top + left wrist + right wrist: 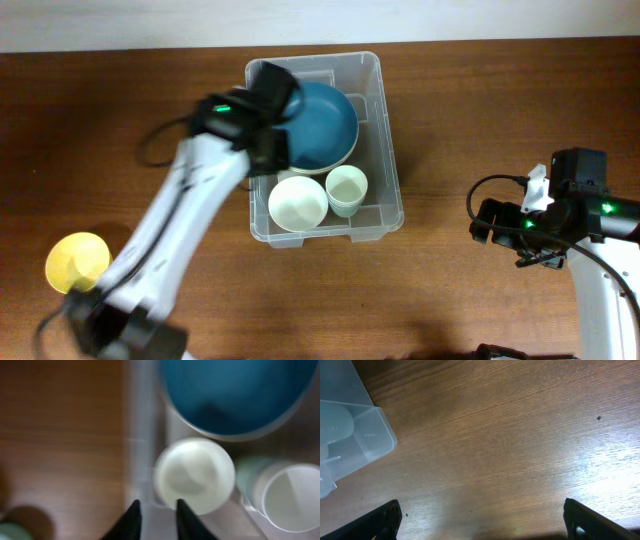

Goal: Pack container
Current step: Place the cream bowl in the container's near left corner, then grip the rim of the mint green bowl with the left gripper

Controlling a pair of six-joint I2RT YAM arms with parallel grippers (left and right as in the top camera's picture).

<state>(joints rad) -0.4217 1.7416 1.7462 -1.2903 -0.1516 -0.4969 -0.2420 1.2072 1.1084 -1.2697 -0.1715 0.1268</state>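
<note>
Our left fingers hang barely parted, empty, over the container by its blue bowl. The right fingers gape empty, parked clear at frame right, we judge.

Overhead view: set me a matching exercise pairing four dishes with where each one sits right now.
Things:
1 blue bowl
2 cream bowl
3 pale cup
4 yellow bowl

Places:
A on the table, outside the container
B far half of the container
C container's near left corner
D container's near right corner

Pairs: 1-B; 2-C; 3-D; 4-A
</note>
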